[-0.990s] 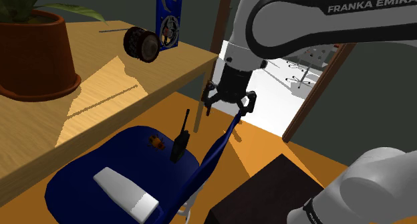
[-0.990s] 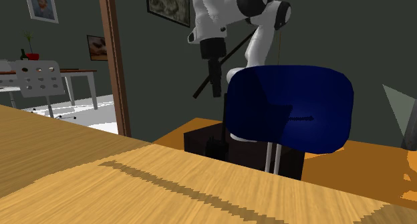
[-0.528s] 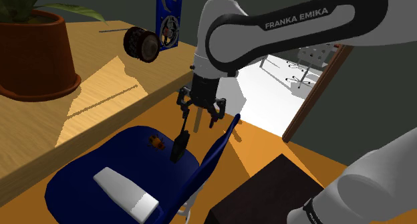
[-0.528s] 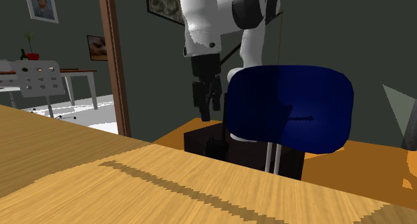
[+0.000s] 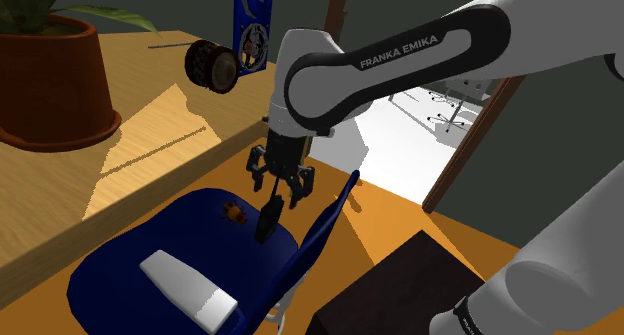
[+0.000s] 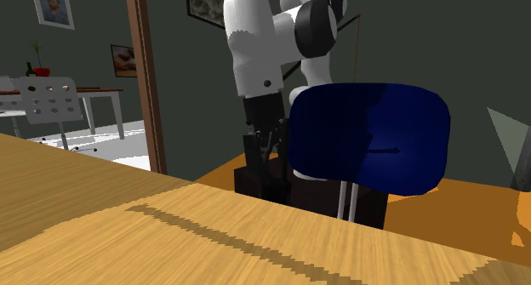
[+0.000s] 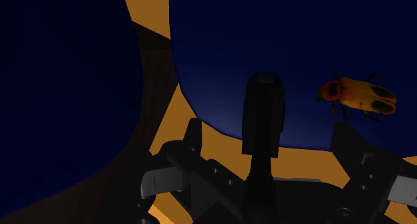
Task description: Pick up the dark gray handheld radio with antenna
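Note:
The dark gray handheld radio (image 5: 267,221) stands on the blue chair's seat (image 5: 130,253), leaning near the backrest, with its thin antenna pointing up. My gripper (image 5: 278,179) hangs right over it, open, and the antenna rises between the fingers without being clasped. In the wrist view the radio body (image 7: 264,116) lies straight ahead of the gripper (image 7: 270,152), one finger (image 7: 192,139) on each side of it and apart from it. In the second exterior view the gripper (image 6: 262,156) is low beside the chair's backrest (image 6: 370,134).
An orange beetle toy (image 7: 354,95) lies on the seat close beside the radio, and a white block (image 5: 188,288) at the seat's front. A wooden table (image 5: 150,113) holds a plant pot (image 5: 50,78), a dark round object (image 5: 212,65) and a blue box (image 5: 250,28).
The arm has swung to the shoulder view's left and down, from above the chair's backrest to over the radio. The open fingers now straddle the antenna.

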Robot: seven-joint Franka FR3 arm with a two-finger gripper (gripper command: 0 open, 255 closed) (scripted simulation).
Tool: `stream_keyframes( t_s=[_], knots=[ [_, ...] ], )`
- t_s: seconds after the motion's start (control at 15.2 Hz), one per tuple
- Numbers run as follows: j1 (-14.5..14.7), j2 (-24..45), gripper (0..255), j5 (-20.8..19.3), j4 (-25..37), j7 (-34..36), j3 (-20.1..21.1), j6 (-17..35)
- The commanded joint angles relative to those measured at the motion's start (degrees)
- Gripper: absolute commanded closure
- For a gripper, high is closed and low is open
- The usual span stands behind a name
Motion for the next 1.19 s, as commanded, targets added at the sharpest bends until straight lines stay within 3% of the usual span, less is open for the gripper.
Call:
stream_keyframes(
  t_s=[0.0, 0.13, 0.2, 0.79, 1.12],
  knots=[
    [0.11, 1.29, 0, -0.62, -0.94, 0.28, 0.10, 2.09],
    [0.11, 1.28, 0, -0.61, -0.94, 0.28, 0.09, 2.09],
    [0.12, 1.34, 255, -0.65, -0.91, 0.32, 0.09, 2.11],
    [0.11, 1.29, 255, -0.62, -0.94, 0.28, 0.09, 2.09],
    [-0.12, -1.16, 255, 0.58, 0.91, -0.18, -0.09, -1.88]
  ],
)
